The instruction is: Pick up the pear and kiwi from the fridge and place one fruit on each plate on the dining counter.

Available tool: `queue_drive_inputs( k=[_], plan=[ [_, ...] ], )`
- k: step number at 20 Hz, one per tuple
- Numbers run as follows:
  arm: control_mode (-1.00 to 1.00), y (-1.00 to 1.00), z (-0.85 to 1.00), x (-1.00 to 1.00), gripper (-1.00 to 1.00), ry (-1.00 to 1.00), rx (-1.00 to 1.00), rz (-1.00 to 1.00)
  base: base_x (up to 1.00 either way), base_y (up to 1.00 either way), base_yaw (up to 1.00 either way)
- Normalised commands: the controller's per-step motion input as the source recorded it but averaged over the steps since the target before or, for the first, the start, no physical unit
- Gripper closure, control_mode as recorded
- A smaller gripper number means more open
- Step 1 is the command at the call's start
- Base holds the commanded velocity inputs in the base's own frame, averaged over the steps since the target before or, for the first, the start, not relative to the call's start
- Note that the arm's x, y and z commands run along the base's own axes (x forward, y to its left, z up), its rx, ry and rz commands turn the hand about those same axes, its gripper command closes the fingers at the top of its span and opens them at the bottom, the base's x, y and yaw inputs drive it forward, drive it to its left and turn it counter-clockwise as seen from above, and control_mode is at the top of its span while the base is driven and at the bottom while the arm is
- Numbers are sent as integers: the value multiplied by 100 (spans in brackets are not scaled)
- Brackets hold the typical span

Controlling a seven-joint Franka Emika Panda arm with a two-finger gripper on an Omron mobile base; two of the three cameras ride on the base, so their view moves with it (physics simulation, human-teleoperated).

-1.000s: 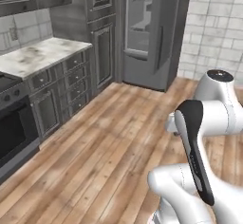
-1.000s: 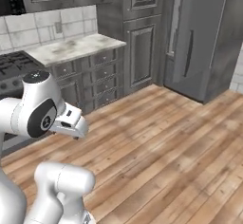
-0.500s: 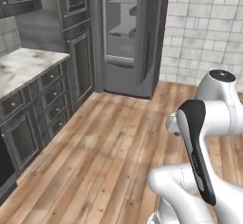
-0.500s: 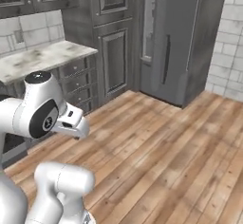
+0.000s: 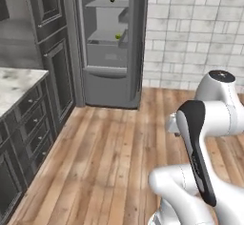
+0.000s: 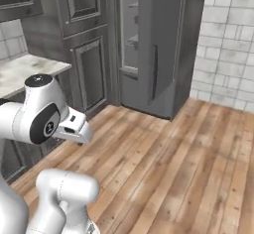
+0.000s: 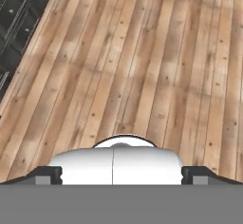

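Left base view puts you on the plank floor (image 5: 109,148), facing the fridge (image 5: 110,43) with its door open against the far tiled wall (image 5: 195,28). On the middle shelf, near its right edge, sits the pear (image 5: 118,36), a small yellow-green spot. One shelf up, toward the right edge, rests a dark green ball (image 5: 112,0). You cannot make out the kiwi from here. A grey drawer (image 5: 107,55) closes off the space beneath the pear's shelf. Dark cabinets (image 5: 47,57) run along the left, and a marbled counter (image 5: 14,83) juts in at the left edge. Your arm (image 5: 205,124) is folded at lower right, well apart from the fridge.

Right base view shows you the same fridge (image 6: 158,44) from its other side, the open door (image 6: 163,49) edge-on with its dark handle, so the shelves are mostly hidden and no fruit can be told. The tall cabinets (image 6: 84,44) stand to its left, the marbled counter (image 6: 25,72) at the left edge, and your arm (image 6: 44,116) is curled at lower left.

Hand view looks down at bare floor planks (image 7: 142,66), with a strip of dark cabinet front (image 7: 14,23) along the upper left edge. Your gripper (image 7: 121,174) has its two fingertips (image 7: 47,174) spread wide, at opposite sides of the bottom edge, with nothing between them.
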Motion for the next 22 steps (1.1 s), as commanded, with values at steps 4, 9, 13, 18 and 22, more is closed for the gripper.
queue_drive_inputs(
  k=[4,9,13,18,22],
  plan=[
    [100,0,0,0,-100,0,0,0,94,6,-34],
    [100,0,0,0,-100,0,0,0,85,0,-21],
    [100,0,0,0,-100,0,0,0,96,3,-14],
    [100,0,0,0,-100,0,0,0,62,58,-12],
    [100,0,0,0,-100,0,0,0,37,83,-15]
  ],
)
